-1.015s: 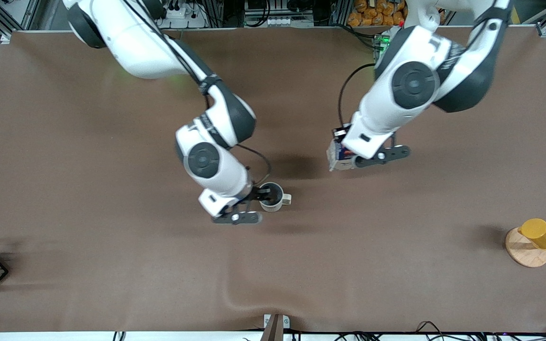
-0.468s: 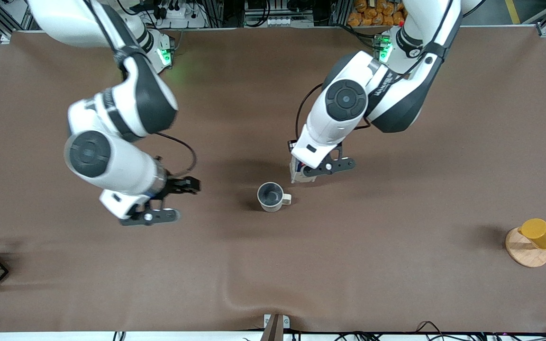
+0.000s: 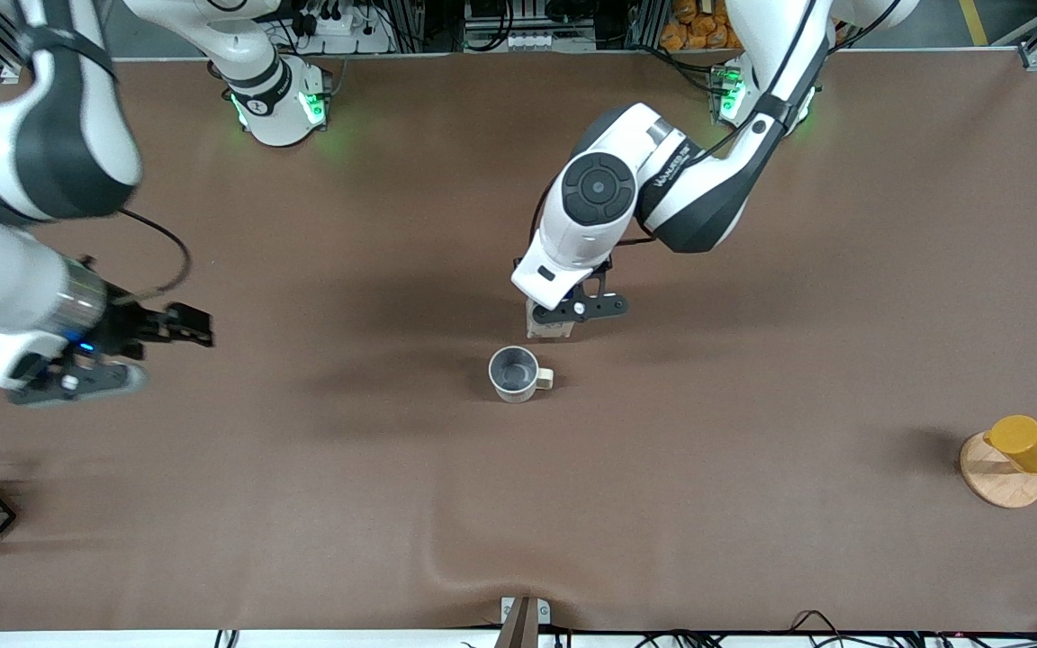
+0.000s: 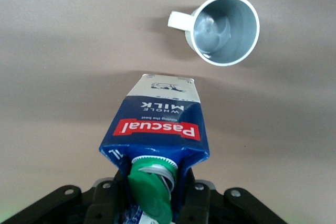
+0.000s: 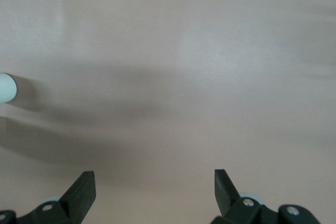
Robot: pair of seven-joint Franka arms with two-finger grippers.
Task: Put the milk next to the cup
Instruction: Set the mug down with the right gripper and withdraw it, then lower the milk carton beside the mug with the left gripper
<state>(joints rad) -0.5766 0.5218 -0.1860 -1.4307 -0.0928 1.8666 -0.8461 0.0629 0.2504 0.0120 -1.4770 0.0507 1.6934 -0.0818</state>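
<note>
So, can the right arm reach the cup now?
Probably yes. The right gripper hangs open over bare table toward its own end, and nothing lies between it and the cup; the milk is still held in the left gripper.

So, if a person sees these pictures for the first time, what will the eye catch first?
Probably the left gripper near the table's middle, shut on the milk, a blue carton with a green cap. The cup stands beside the milk, nearer to the front camera, upright and empty. The right gripper hangs open over bare table toward the right arm's end, holding nothing.
</note>
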